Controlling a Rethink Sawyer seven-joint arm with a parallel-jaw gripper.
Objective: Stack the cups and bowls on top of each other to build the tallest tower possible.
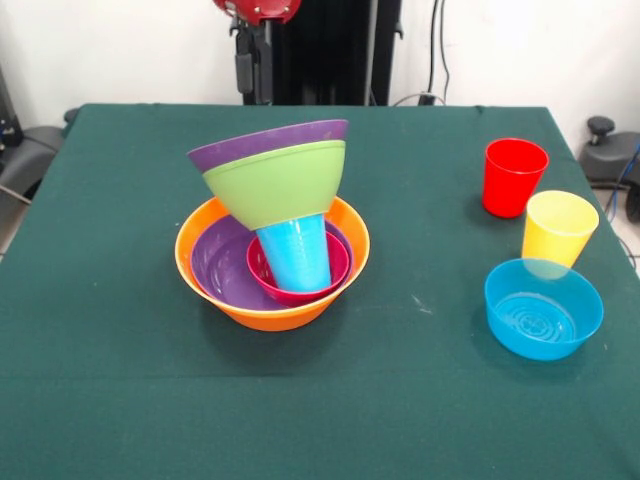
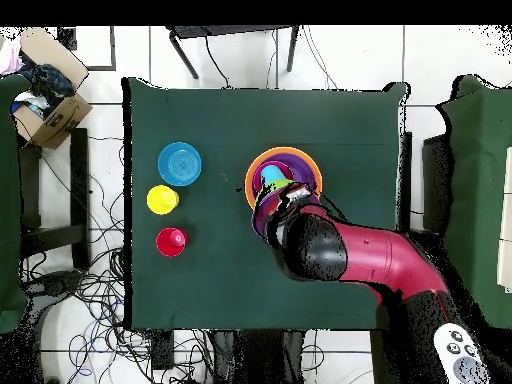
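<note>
six pieces make up the tower (image 1: 272,240), which stands left of centre on the green table (image 1: 100,380) in the front view: a large orange bowl (image 1: 205,285) as its base, a purple bowl (image 1: 215,262) nested inside that, a small pink-red bowl (image 1: 300,292) sitting in the purple one toward the right, and a blue cup (image 1: 295,252) upside down in the pink-red bowl. on top of the cup a lime green bowl (image 1: 275,185) and a second purple bowl (image 1: 262,141) sit together, tilted so their rims face up and toward the right. well apart to the right stand a red cup (image 1: 513,177), then a yellow cup (image 1: 558,228) just in front of it, and a small blue bowl (image 1: 543,307) touching the yellow cup's near side, all upright and open. the red and black arm (image 2: 370,258) reaches over the tower in the overhead view; i cannot tell whether the gripper is spread or pressed together, since the arm hides it.
</note>
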